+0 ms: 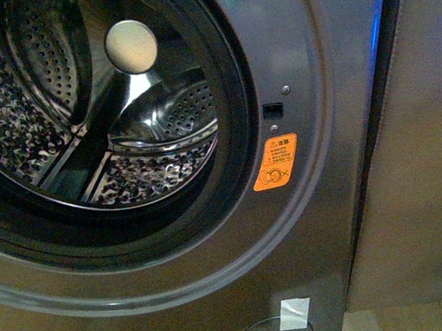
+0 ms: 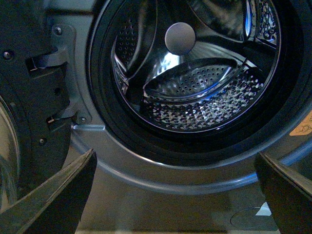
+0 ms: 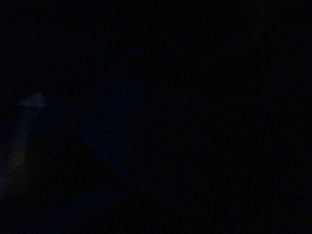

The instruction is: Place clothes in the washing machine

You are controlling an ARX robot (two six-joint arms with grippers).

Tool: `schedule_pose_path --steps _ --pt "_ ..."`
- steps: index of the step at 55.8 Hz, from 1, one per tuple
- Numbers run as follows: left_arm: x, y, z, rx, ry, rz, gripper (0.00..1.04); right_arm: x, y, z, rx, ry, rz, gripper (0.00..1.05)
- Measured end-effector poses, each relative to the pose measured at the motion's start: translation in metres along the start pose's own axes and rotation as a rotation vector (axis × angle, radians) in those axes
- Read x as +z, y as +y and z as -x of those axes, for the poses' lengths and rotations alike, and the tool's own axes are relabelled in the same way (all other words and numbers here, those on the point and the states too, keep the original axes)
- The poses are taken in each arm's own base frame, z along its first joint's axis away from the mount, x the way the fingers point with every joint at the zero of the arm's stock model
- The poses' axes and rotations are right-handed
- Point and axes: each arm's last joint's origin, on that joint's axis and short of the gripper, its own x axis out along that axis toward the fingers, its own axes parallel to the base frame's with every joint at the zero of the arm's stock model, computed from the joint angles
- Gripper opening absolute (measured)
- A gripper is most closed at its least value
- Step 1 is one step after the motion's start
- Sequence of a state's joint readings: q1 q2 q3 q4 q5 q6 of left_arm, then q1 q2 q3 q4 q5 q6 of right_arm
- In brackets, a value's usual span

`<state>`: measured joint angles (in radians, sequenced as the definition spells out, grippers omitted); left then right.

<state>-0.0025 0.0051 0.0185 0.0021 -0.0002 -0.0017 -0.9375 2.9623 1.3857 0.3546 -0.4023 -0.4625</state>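
The grey washing machine [image 1: 294, 43] fills the front view, its porthole open onto the shiny perforated steel drum [image 1: 143, 157] inside a black rubber gasket [image 1: 232, 104]. An orange warning sticker [image 1: 276, 162] sits to the right of the porthole. In the left wrist view the same drum [image 2: 200, 97] lies straight ahead, and my left gripper [image 2: 178, 195] stands open in front of the machine's lower rim, its two dark fingers [image 2: 58, 200] wide apart with nothing between them. No clothes show in any view. The right wrist view is dark. Neither arm shows in the front view.
A plain grey panel [image 1: 429, 139] stands to the right of the machine. The open door with its hinge [image 2: 44, 87] hangs at the left in the left wrist view. A round cover with a white tape patch [image 1: 294, 313] sits low on the machine's front.
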Motion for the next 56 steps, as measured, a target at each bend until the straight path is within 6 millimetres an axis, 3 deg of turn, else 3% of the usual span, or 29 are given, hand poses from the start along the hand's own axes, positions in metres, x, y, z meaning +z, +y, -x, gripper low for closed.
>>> schedule_pose_path --steps 5,18,22,30,33,36,43,52,56 --pt "0.000 0.000 0.000 0.000 0.000 0.000 0.98 0.000 0.000 0.000 -0.004 -0.006 0.005 0.97" --pt "0.000 0.000 0.000 0.000 0.000 0.000 0.98 -0.002 0.007 0.007 -0.046 -0.069 0.039 0.59" --pt "0.000 0.000 0.000 0.000 0.000 0.000 0.98 0.004 0.013 0.016 -0.048 -0.102 0.025 0.44" --pt "0.000 0.000 0.000 0.000 0.000 0.000 0.98 0.018 0.021 0.038 -0.040 -0.187 0.016 0.23" --pt "0.000 0.000 0.000 0.000 0.000 0.000 0.98 0.032 0.027 0.060 -0.028 -0.265 0.026 0.11" --pt "0.000 0.000 0.000 0.000 0.000 0.000 0.98 0.043 0.031 0.078 -0.020 -0.325 0.036 0.06" --pt "0.000 0.000 0.000 0.000 0.000 0.000 0.98 0.073 0.049 0.145 0.041 -0.495 0.074 0.05" --pt "0.000 0.000 0.000 0.000 0.000 0.000 0.98 0.097 0.086 0.257 0.158 -0.706 0.143 0.05" --pt "0.000 0.000 0.000 0.000 0.000 0.000 0.98 0.107 0.096 0.290 0.176 -0.783 0.173 0.05"
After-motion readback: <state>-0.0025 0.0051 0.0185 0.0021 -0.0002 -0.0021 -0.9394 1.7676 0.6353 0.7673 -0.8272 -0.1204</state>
